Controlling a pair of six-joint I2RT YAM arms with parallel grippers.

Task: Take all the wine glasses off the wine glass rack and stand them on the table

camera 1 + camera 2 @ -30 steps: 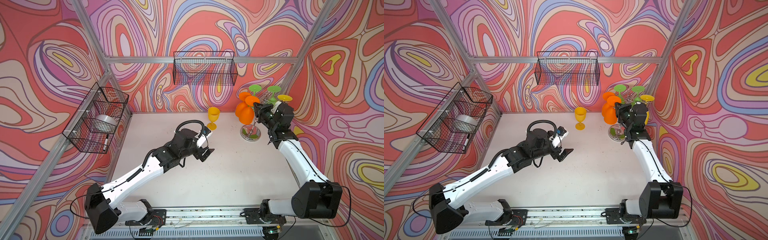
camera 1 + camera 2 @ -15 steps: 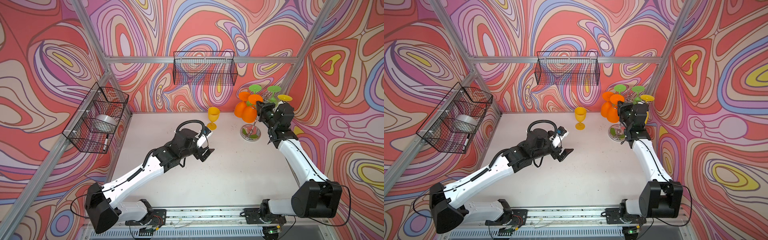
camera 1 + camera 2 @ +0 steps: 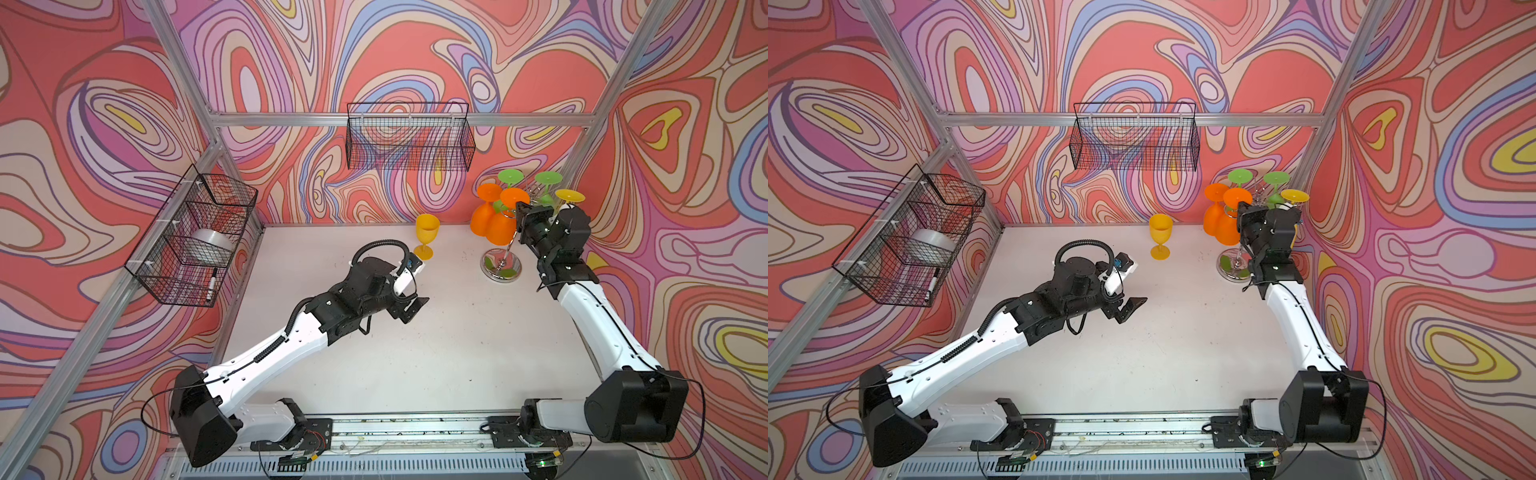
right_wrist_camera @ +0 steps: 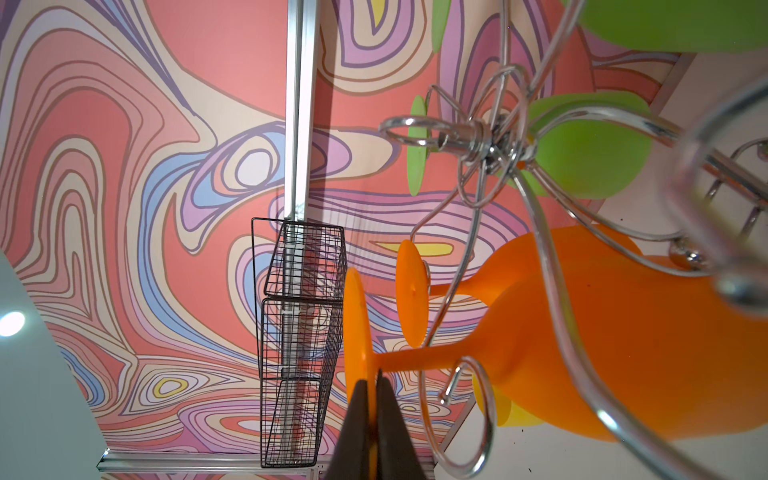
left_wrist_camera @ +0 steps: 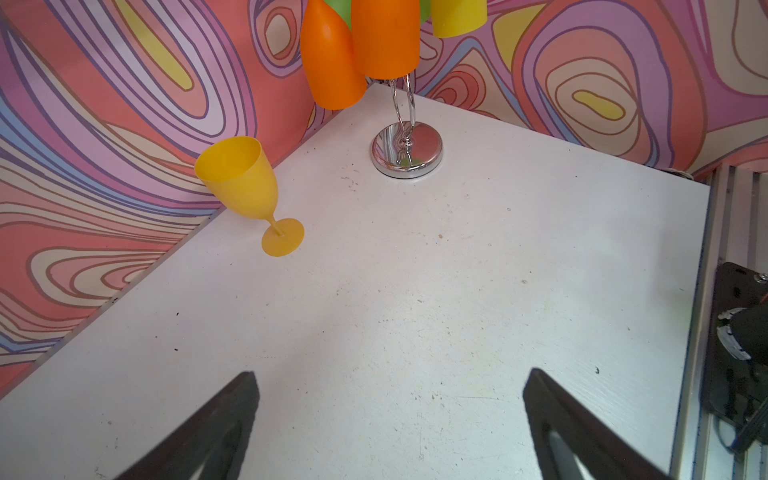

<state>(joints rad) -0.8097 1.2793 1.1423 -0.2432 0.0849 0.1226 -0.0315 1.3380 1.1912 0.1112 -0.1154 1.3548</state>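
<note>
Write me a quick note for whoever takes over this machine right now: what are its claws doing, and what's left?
Right gripper: shut on the foot of an orange glass that hangs upside down on the rack.
Left gripper: open, empty, above the table.
Done: grip made; a yellow glass stands on the table.
Left: slide the orange glass free of the rack, set it down.

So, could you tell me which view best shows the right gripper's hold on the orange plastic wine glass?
Right wrist view: the right gripper pinches the orange plastic wine glass by its foot, close up. Both top views show it tiny and half hidden; the left wrist view shows only orange bowls.
</note>
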